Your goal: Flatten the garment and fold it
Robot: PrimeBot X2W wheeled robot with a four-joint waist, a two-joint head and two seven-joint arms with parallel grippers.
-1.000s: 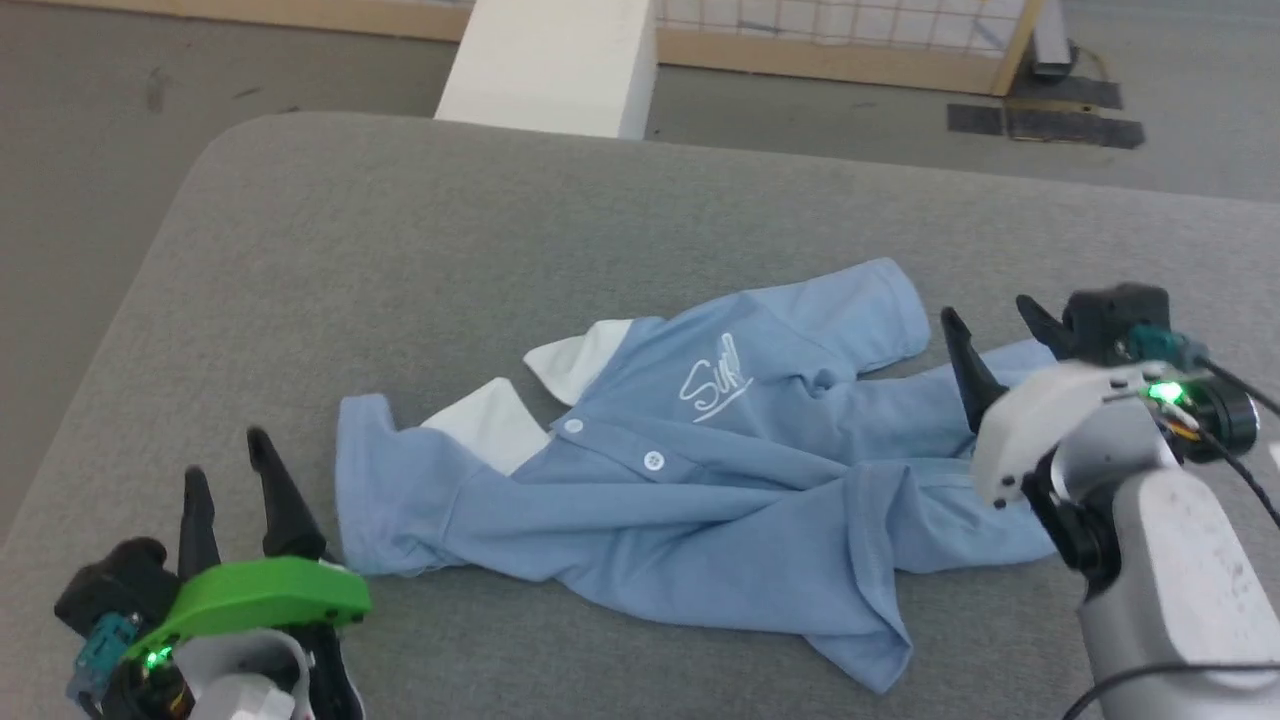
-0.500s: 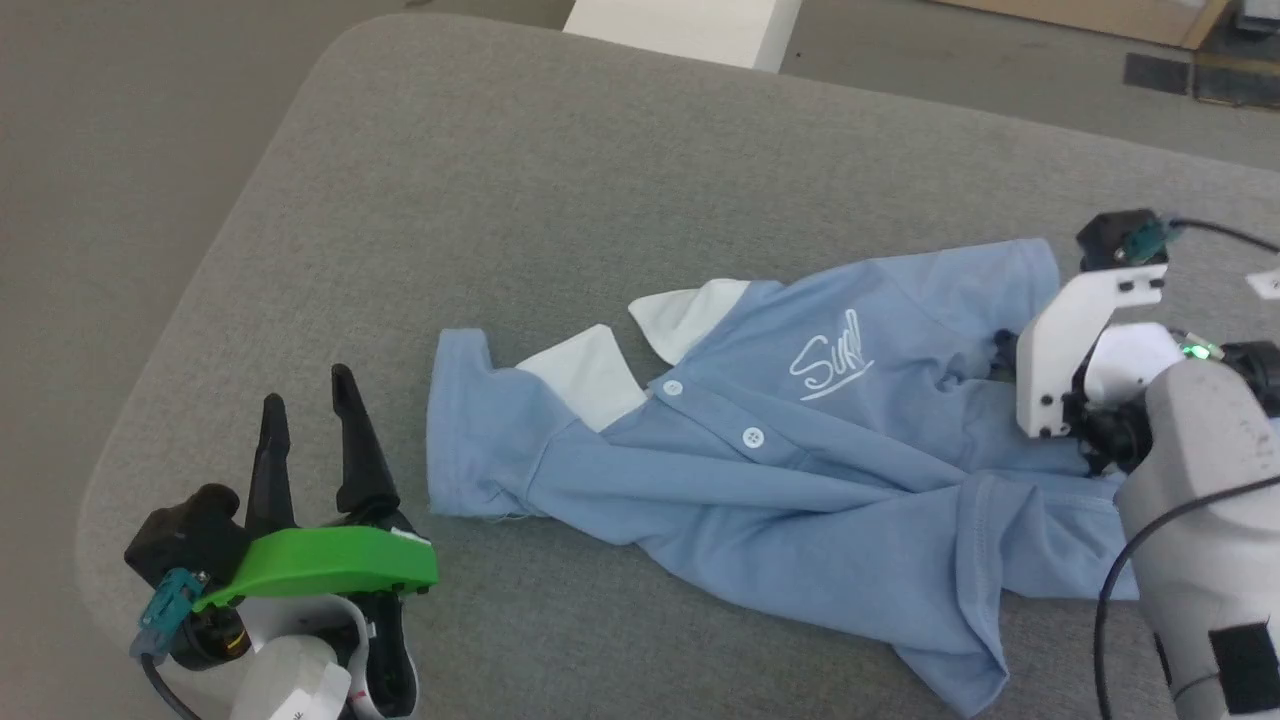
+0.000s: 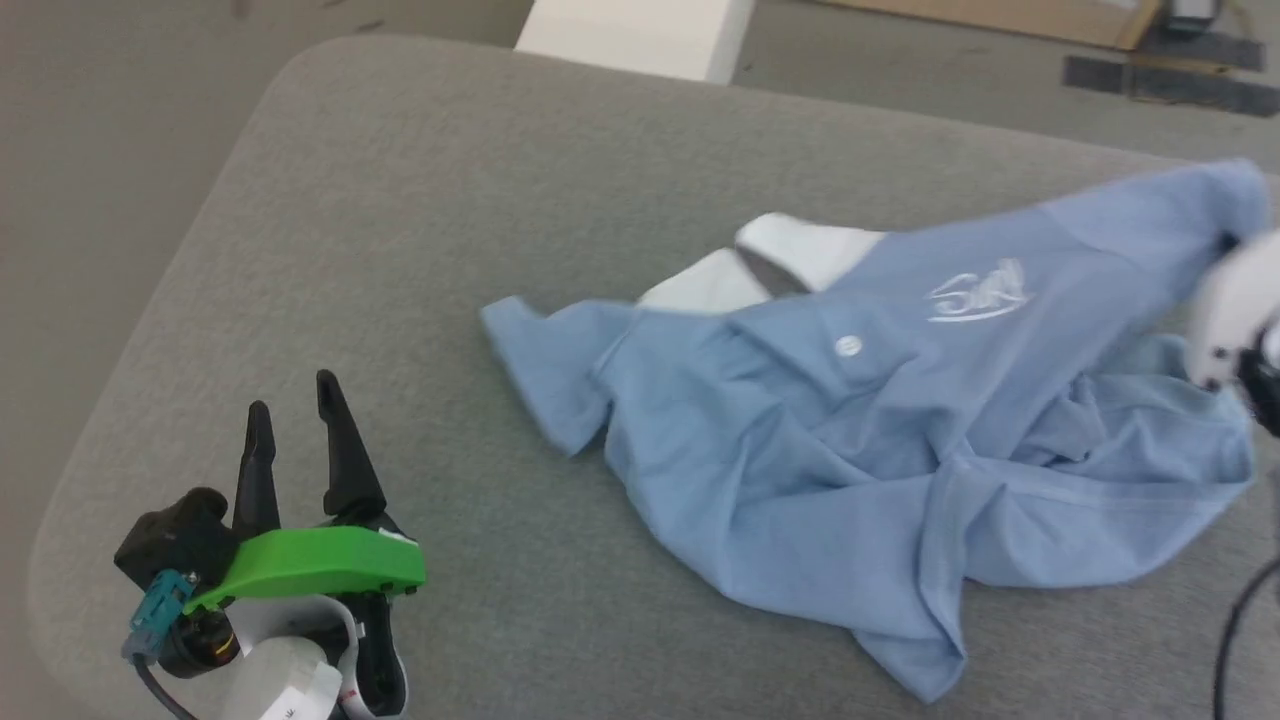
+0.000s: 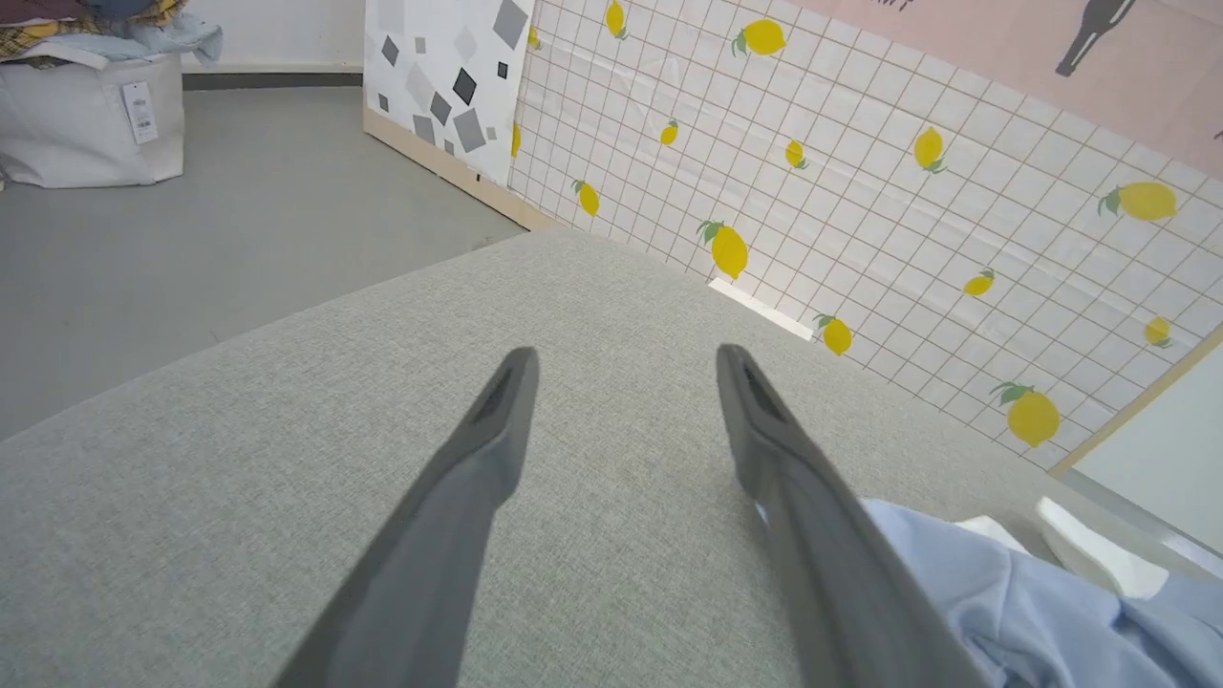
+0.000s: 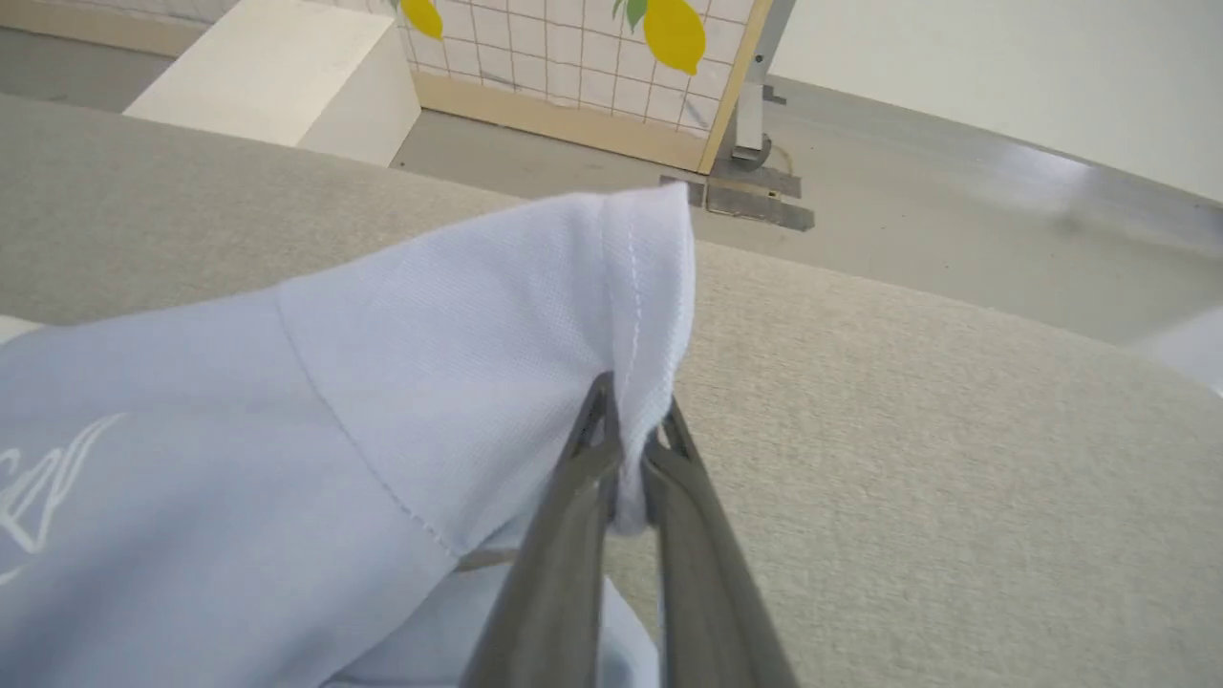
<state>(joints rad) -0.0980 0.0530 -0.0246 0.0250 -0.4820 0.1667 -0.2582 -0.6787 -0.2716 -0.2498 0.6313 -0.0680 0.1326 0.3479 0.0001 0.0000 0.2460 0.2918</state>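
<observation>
Closest to me, my left tool [image 3: 291, 392] hangs over the grey worktop [image 3: 400, 200]. It is near the garment [image 3: 900, 450], just short of the sleeve end [image 3: 540, 350] that points its way, and it does not touch the cloth. Its two dark fingers stand wide apart with nothing between them.

The garment is a light blue shirt, lying crumpled on the worktop. One bottom corner [image 3: 925, 680] points toward me. On its middle I see a white button [image 3: 847, 346] and a curly white logo [image 3: 975, 290]. The white collar [image 3: 800, 250] lies open along its far side.

At the garment's far right corner, my right tool [image 5: 635, 401] is pinched tight on the hem of the other sleeve [image 5: 535, 315]. The cloth is bunched between the two fingers, and the sleeve edge stands up above the tips. I think this part is lifted off the worktop, but the head picture is blurry there.

Past the garment and the worktop's far edge, a white block [image 3: 630, 30] sits on the grey floor [image 3: 100, 150]. Behind the block is a panel with yellow lemons [image 5: 573, 57].
</observation>
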